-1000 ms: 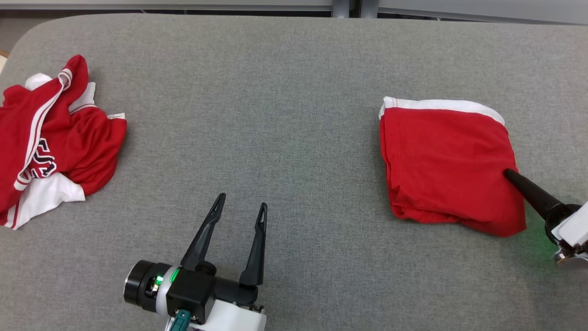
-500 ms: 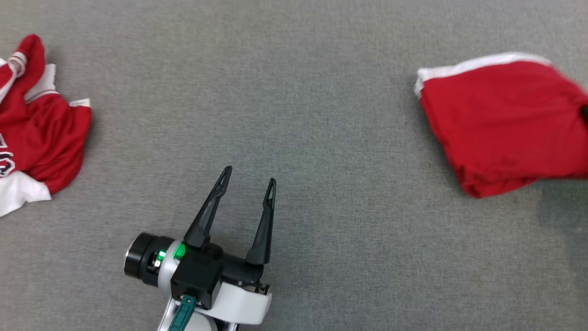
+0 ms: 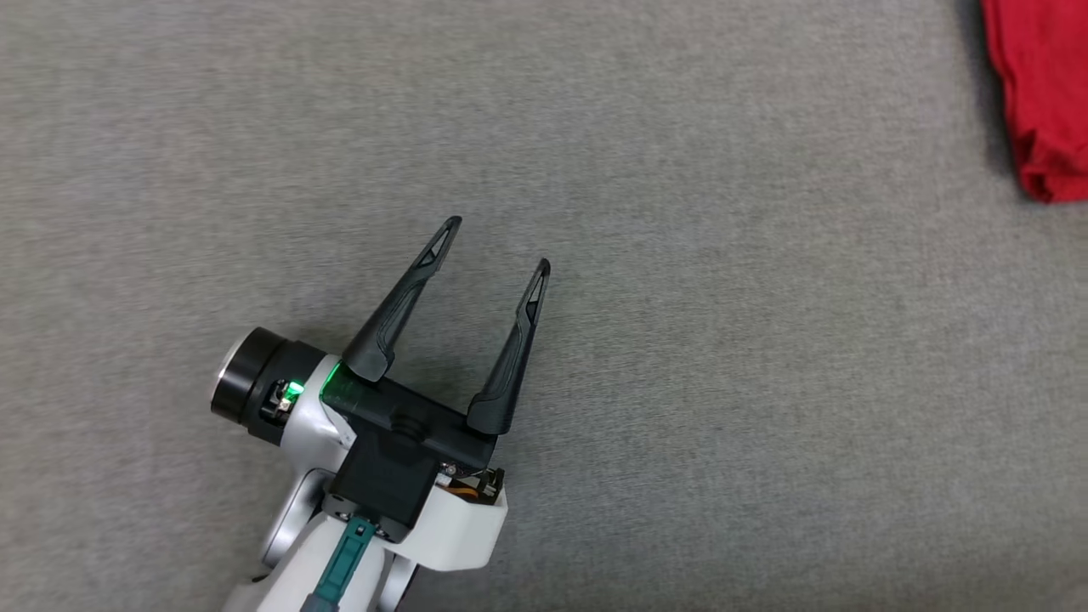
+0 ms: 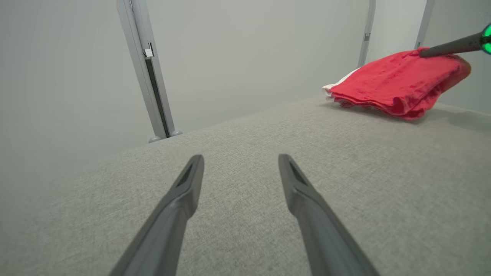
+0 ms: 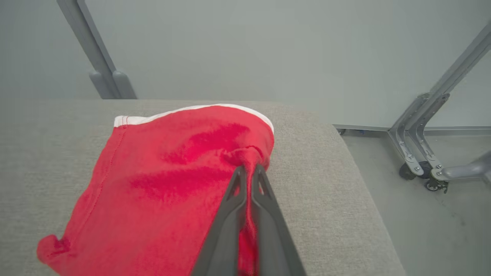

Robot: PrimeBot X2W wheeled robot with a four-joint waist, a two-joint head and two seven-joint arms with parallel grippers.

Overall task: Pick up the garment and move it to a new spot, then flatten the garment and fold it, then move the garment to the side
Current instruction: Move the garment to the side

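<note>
The garment [image 5: 165, 172] is a folded red piece with a white trim, lying near the table's right end. My right gripper [image 5: 249, 169] is shut on a pinch of its red cloth at its right edge. In the left wrist view the garment [image 4: 399, 82] shows at the far right, its pinched side raised a little under the right gripper's dark fingers [image 4: 448, 47]. In the head view only a red corner of the garment [image 3: 1041, 93] shows at the top right. My left gripper [image 3: 500, 246] stands open over bare table, well left of the garment, its fingertips [image 4: 197, 161] holding nothing.
The grey padded table [image 3: 680, 382] stretches around my left gripper. Its right edge [image 5: 360, 180] drops to the floor close beside the garment. A wheeled metal frame [image 5: 420, 161] stands on the floor to the right, and grey posts [image 4: 147, 73] rise behind the table.
My right gripper has shut on the garment's right edge. The head view has swung down and right, so the crumpled red and white pile is out of it. The garment now sits farther right of my left gripper.
</note>
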